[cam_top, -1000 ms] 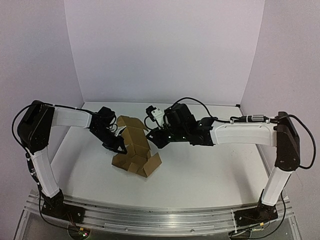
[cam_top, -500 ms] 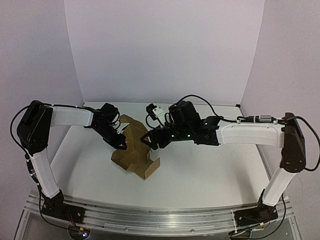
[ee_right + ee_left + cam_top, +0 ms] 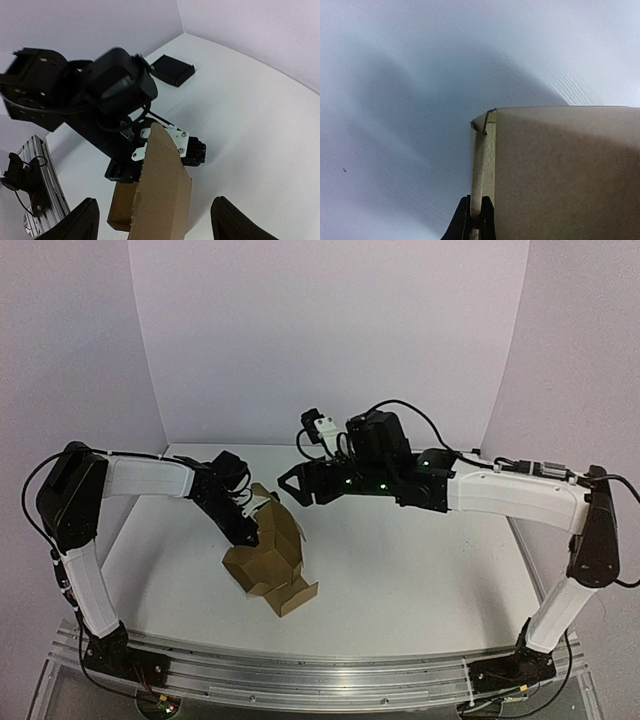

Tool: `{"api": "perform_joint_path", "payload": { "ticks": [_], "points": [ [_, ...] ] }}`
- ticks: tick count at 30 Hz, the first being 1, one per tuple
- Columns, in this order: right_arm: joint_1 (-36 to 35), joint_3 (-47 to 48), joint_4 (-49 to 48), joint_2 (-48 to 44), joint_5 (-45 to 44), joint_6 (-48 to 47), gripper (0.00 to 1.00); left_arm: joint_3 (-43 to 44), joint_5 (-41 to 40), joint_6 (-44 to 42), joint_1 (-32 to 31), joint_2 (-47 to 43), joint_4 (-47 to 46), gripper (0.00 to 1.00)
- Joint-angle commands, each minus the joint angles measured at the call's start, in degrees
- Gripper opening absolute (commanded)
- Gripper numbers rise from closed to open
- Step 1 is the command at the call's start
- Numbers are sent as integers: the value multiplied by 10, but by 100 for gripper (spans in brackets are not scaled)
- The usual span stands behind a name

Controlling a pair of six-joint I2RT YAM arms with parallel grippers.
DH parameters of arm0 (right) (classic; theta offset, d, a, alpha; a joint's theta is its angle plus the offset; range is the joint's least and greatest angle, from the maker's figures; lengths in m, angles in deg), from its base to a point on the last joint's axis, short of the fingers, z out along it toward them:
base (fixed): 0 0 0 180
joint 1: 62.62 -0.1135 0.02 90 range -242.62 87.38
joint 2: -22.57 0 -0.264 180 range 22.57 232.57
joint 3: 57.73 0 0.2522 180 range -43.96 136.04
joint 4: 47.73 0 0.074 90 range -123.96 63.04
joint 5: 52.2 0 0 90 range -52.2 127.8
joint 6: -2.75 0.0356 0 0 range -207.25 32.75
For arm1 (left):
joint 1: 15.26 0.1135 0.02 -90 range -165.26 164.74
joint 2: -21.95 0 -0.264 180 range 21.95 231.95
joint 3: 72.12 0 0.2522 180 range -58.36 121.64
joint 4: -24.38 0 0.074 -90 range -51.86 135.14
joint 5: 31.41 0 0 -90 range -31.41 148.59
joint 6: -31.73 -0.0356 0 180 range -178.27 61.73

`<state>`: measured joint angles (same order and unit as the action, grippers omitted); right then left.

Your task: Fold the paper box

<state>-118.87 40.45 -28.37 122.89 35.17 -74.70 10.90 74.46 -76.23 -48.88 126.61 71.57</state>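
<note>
Cardboard of the paper box (image 3: 268, 558) now stands steeper on the table (image 3: 420, 570) than a second ago, one edge pinched tight in the left gripper (image 3: 245, 530). Above it, the right gripper (image 3: 288, 487) has lifted clear, fingers (image 3: 82, 220) spread wide.

high rear overview; left wrist tight on, right wrist farther above, the shared paper box (image 3: 266, 556)
</note>
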Motion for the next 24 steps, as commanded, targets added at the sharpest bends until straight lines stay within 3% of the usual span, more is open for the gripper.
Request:
{"api": "perform_joint_path", "payload": {
  "ticks": [1, 4, 9, 15, 24],
  "points": [
    [-1, 62, 63, 48, 20, 22, 77, 32, -6, -23, -6, -3, 10, 0],
    [-1, 80, 84, 66, 4, 27, 73, 30, -6, -27, -7, -3, 8, 0],
    [0, 74, 114, 60, -99, 40, 54, 16, -2, -43, -12, -10, -7, 0],
    [17, 61, 115, 68, -62, 79, 33, -3, -1, -71, -15, -11, -33, 0],
    [84, -6, 103, 76, 39, 191, 34, -19, 1, -86, -16, -9, -40, 0]
  ]
}}
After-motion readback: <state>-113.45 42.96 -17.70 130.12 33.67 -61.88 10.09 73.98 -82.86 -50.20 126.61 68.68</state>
